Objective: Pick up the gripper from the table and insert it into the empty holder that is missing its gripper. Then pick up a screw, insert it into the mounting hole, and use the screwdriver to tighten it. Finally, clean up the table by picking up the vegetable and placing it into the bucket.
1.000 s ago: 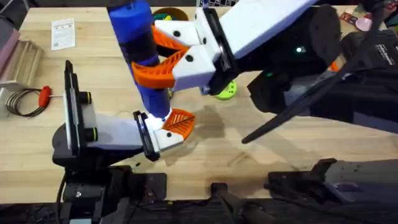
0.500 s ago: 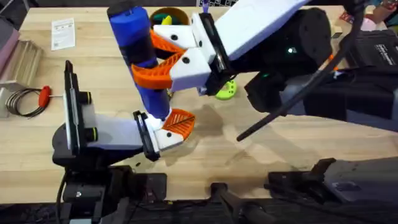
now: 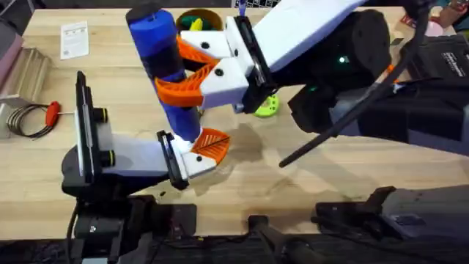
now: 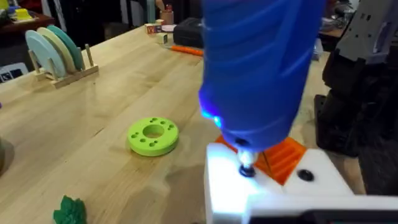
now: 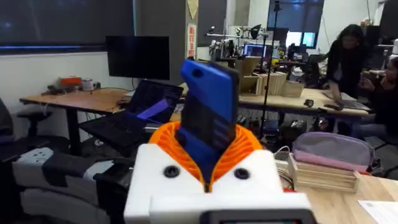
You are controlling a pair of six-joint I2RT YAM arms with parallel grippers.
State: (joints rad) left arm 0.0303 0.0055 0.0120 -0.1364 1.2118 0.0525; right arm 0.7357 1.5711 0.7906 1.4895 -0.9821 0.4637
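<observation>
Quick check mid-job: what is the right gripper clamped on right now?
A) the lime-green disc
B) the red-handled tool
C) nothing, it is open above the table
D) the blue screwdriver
D: in the overhead view the right gripper has its orange pads closed around the blue screwdriver, which stands upright with its tip down on the white holder; the left wrist view shows that tip at a screw.
</observation>
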